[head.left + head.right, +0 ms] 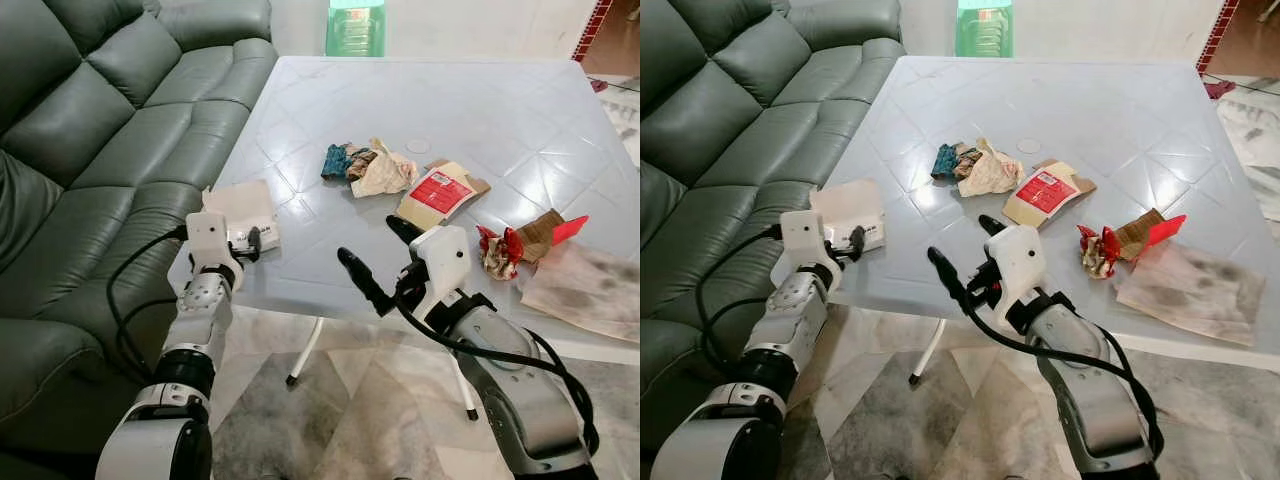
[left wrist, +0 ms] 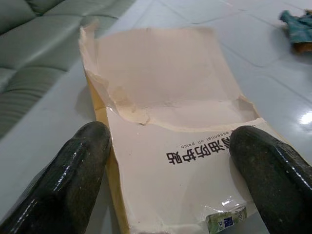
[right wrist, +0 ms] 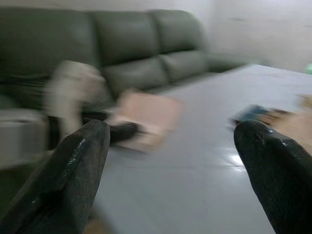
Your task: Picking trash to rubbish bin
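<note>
Trash: we see a torn beige cardboard box (image 2: 165, 122) lying flat at the white desk's (image 1: 450, 110) corner nearest the grey-green sofa (image 1: 90, 150).
Left hand (image 2: 173, 180): our fingers spread wide, straddling the box, gripping nothing.
Right hand (image 1: 378, 262): open, empty, above the desk edge.

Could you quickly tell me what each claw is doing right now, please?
Left claw: open, fingers astride the torn cardboard packet at the table edge.
Right claw: open, empty, near the table's front edge.
</note>
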Robot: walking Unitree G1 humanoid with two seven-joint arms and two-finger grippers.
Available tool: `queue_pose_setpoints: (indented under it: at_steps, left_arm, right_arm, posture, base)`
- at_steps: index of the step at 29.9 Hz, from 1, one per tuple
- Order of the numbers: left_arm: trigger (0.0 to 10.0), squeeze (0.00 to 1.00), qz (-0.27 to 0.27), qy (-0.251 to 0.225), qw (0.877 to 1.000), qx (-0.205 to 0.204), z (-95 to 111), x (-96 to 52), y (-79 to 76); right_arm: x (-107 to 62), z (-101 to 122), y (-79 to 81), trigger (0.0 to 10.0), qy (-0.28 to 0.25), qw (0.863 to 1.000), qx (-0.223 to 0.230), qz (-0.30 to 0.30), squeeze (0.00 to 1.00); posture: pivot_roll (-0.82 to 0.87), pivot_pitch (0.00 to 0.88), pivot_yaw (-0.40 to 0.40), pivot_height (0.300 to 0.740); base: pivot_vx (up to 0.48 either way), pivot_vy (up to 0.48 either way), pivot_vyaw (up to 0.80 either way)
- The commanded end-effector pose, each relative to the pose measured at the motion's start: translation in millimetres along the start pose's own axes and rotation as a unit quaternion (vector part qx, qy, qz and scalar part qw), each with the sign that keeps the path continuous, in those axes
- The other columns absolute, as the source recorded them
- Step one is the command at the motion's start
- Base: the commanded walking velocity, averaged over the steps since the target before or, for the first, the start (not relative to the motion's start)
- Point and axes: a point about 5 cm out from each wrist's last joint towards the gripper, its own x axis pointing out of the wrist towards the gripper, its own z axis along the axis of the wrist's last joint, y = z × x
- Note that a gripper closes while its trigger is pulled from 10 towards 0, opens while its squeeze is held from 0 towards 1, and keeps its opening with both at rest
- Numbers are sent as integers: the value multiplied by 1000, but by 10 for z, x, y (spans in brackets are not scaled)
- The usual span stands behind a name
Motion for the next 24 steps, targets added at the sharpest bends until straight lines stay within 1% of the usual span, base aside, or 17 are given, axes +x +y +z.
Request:
queue_pose_setpoints:
  at_steps: [1,2,6,7,8,10,12,15,20,24]
  left_arm:
    - [10000,0,-1,6,1000,7,-17,12,3]
    - [10000,0,-1,6,1000,7,-22,16,3]
    - [10000,0,-9,15,1000,10,-69,18,2]
    - [6000,0,-11,15,1000,12,-72,19,3]
    - [0,0,-11,18,1000,9,-80,19,3]
    - [0,0,-4,19,1000,6,-98,10,20]
    - [0,0,0,19,1000,5,-102,7,26]
    - [0,0,13,30,999,6,-161,-14,64]
    - [0,0,23,33,999,9,-219,-45,100]
    - [0,0,45,35,998,20,-279,-89,183]
  right_arm:
    - [2,80,98,10000,-12,999,12,33,0]
    - [2,93,115,10000,-12,999,15,38,0]
    - [-17,173,273,10000,-12,994,38,103,0]
    - [-22,178,284,10000,-11,993,40,109,0]
    - [-26,184,300,10000,-9,992,45,116,0]
    - [-43,212,364,10000,-9,986,80,148,0]
    - [-45,218,371,10000,-10,984,89,155,0]
    - [-69,251,396,10000,-10,975,121,185,0]
    - [-82,265,395,10000,-5,972,126,196,0]
    - [-80,263,380,10000,5,972,124,198,0]
  posture:
    - [-146,131,47,740]
    - [-146,131,47,740]
    - [-150,130,42,740]
    - [-150,130,42,740]
    - [-150,129,40,740]
    - [-149,127,39,740]
    - [-147,126,39,740]
    - [-145,124,38,740]
    - [-138,124,34,740]
    - [-131,125,30,740]
  base:
    - [0,0,0]
    - [0,0,0]
    - [0,0,0]
    - [0,0,0]
    - [0,0,0]
    - [0,0,0]
    - [0,0,0]
    - [0,0,0]
    - [0,0,0]
    - [0,0,0]
